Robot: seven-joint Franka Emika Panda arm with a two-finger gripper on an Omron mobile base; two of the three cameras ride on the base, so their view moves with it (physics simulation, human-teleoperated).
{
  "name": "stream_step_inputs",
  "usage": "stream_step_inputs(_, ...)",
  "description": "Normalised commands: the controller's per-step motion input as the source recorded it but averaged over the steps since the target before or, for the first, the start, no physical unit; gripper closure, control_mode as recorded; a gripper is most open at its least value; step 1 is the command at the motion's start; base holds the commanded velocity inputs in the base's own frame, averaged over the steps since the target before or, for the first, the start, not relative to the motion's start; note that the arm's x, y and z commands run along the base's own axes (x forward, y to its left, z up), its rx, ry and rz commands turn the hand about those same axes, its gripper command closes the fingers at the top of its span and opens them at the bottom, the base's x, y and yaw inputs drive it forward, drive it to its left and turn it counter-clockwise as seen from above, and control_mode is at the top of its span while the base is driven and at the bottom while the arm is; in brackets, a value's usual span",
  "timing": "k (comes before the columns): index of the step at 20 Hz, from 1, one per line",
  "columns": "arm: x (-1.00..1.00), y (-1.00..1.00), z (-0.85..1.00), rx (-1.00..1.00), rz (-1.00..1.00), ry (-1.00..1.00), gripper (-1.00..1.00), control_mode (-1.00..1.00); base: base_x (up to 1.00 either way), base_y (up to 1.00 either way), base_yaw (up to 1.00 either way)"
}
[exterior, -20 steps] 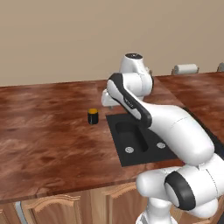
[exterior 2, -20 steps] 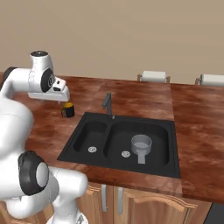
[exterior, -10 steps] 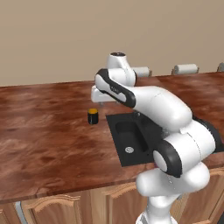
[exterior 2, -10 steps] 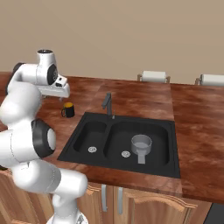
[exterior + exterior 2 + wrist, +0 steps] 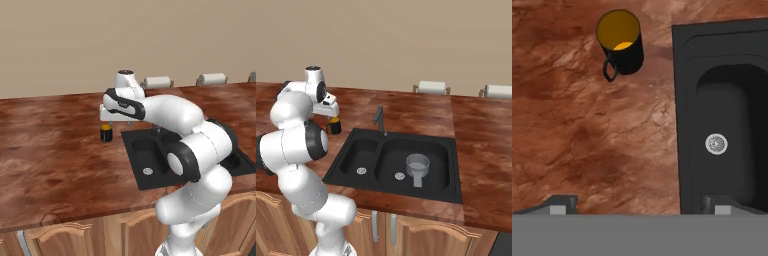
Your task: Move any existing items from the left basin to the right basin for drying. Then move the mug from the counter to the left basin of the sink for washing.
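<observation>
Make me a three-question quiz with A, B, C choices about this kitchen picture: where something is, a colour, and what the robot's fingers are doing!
1. Where is the mug?
A. on the counter
B. in the left basin
C. in the right basin

2. What colour is the mug inside?
A. green
B. orange-yellow
C. white

3. The gripper fingers are:
A. shut on the mug
B. shut on the faucet
C. open, holding nothing

Answers:
1 A: it stands on the wood beside the sink.
2 B: the hand view looks into its opening.
3 C: the fingers stand wide apart, with the mug far from them.
</observation>
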Motion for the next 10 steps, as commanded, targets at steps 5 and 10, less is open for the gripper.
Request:
stream_step_inputs(5, 0.00, 0.47, -0.30, -0.03, -0.26, 0.00, -1.00, -1.00, 0.00, 0.00, 0.00)
stream_step_inputs(10, 0.03, 0.17, -0.22, -0.02, -0.31, 0.00, -1.00, -1.00, 0.00, 0.00, 0.00)
